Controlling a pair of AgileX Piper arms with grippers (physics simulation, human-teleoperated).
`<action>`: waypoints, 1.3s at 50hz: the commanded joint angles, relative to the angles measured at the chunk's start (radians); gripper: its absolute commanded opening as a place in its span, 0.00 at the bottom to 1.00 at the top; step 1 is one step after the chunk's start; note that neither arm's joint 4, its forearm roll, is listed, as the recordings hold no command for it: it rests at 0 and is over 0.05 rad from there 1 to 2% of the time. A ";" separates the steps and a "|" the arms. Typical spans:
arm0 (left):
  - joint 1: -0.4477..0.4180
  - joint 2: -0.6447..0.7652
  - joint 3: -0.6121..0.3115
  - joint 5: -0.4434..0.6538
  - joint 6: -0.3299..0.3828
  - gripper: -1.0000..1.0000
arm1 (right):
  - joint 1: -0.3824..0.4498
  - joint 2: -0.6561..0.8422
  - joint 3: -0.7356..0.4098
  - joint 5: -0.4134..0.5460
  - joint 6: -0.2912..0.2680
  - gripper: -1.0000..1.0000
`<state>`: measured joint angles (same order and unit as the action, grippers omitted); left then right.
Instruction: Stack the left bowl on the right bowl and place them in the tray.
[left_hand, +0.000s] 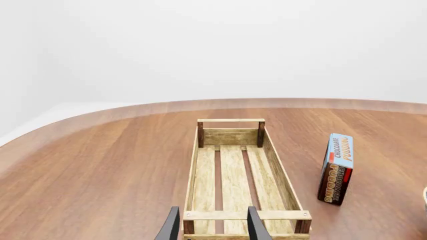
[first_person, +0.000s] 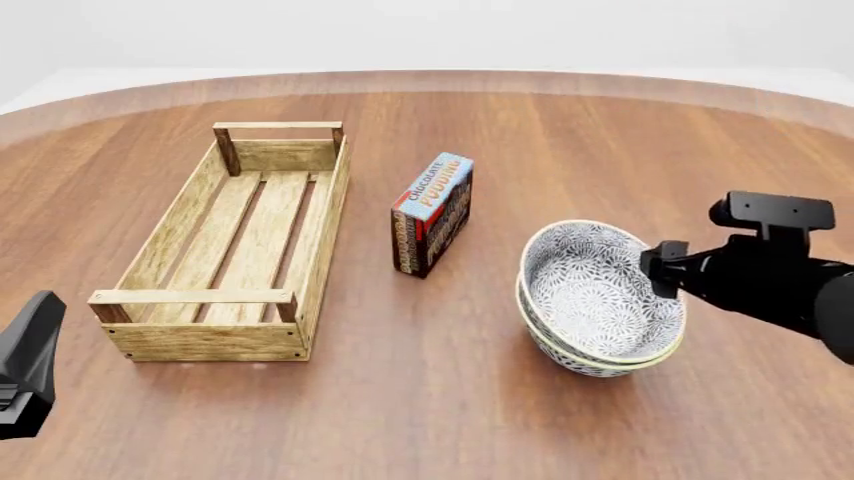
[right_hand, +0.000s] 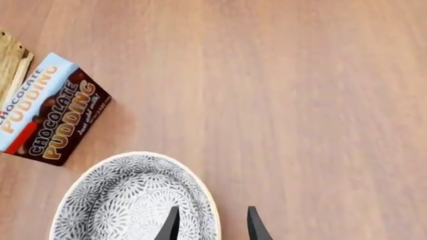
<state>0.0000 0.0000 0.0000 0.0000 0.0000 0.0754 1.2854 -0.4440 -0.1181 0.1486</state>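
Observation:
Two patterned grey-white bowls (first_person: 597, 295) sit nested one in the other on the table, right of centre. The inside of the upper bowl (right_hand: 127, 200) fills the lower part of the right wrist view. My right gripper (first_person: 658, 270) is at the bowls' right rim. Its fingers (right_hand: 172, 226) straddle the rim with a gap on both sides, so the gripper (right_hand: 212, 225) is open. The light-wood slatted tray (first_person: 320, 215) lies empty at the left. My left gripper (first_person: 34, 350) is open and empty near the table's front left, just in front of the tray's near end (left_hand: 247, 215).
A chocolate pudding box (first_person: 433, 213) stands upright between the tray and the bowls; it also shows in the left wrist view (left_hand: 337, 167) and the right wrist view (right_hand: 50, 115). A corner of the tray (right_hand: 10, 65) shows beside it. The round wooden table's far edge (first_person: 427, 78) curves behind.

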 joint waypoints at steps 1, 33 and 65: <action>0.000 0.000 0.000 0.000 0.000 1.00 | 0.016 0.049 0.021 -0.028 -0.013 1.00; 0.000 0.000 0.000 0.000 0.000 1.00 | 0.040 0.179 0.090 -0.188 0.032 1.00; 0.000 0.000 0.000 0.000 0.000 1.00 | 0.025 0.080 0.064 -0.101 0.011 0.00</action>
<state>0.0000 0.0000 0.0000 0.0000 0.0000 0.1239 1.4333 -0.3679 -0.2789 0.1860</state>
